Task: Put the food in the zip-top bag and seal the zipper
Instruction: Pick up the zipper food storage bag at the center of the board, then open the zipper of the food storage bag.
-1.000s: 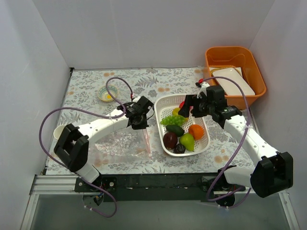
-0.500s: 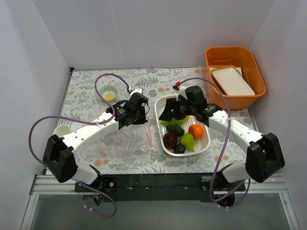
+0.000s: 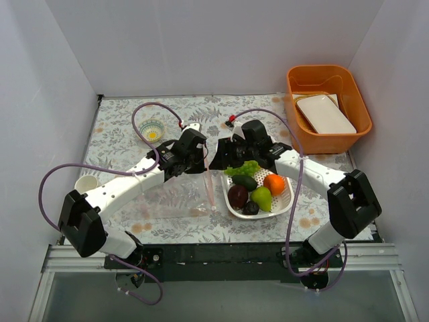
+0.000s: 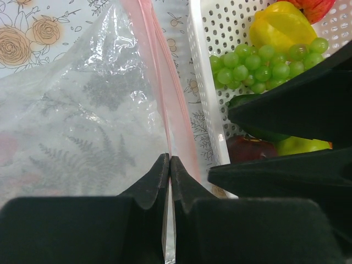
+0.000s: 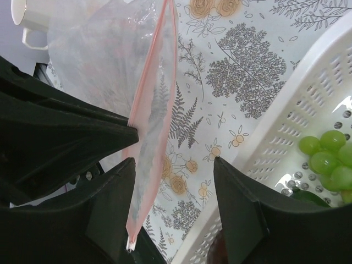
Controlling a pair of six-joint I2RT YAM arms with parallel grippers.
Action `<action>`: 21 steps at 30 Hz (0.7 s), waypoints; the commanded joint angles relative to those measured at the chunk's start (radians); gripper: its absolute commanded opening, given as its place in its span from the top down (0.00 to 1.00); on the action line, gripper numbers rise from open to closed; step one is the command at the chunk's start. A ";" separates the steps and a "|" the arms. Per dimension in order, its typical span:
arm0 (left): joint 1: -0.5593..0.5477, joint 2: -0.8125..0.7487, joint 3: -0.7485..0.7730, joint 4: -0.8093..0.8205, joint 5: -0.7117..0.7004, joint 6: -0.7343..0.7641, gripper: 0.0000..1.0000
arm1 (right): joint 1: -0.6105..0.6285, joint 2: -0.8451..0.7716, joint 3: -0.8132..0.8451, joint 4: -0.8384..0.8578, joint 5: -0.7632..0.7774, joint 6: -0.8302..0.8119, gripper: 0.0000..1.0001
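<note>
Zip-top bag: crinkled on the floral table, just left of the white basket, mouth edge lifted towards the basket. All food seemingly in the basket, none seen in the bag.

Left gripper: pressed together, pinching the pink zipper near its middle. Right gripper: spread, holding nothing, fingers either side of the strip's edge, close against the left one.

Step in hand, as judged: taking the second lip to pull the mouth open. To do well:
- Keep the left pinch firm; no slack in the bag.
- Catch one layer of the strip only with the right fingers, not both, otherwise no opening.
- Grip a little apart from the left pinch to avoid knocking fingers.
- Pull the lips apart gently, mouth facing the basket.

Hard to make out:
- Far half of the basket under the right arm in the top view; red apple and yellow piece visible only from the left wrist.
- Bag's closed end cut off in both wrist views.
- Zipper sealed or already parted: cannot tell; layers too thin to separate.
- Grapes partly behind the right fingers.
- Small dark fruit beside the plum: kind unclear.
</note>
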 commanded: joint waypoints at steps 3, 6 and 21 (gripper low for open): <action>-0.002 -0.063 0.026 0.017 0.021 0.011 1.00 | 0.032 0.047 0.066 0.061 -0.025 0.019 0.39; 0.000 -0.071 0.026 0.019 0.027 0.011 1.00 | 0.040 0.072 0.076 0.061 -0.027 0.016 0.44; 0.052 -0.074 0.193 -0.161 -0.128 0.009 1.00 | 0.042 0.208 0.195 -0.005 0.175 0.103 0.99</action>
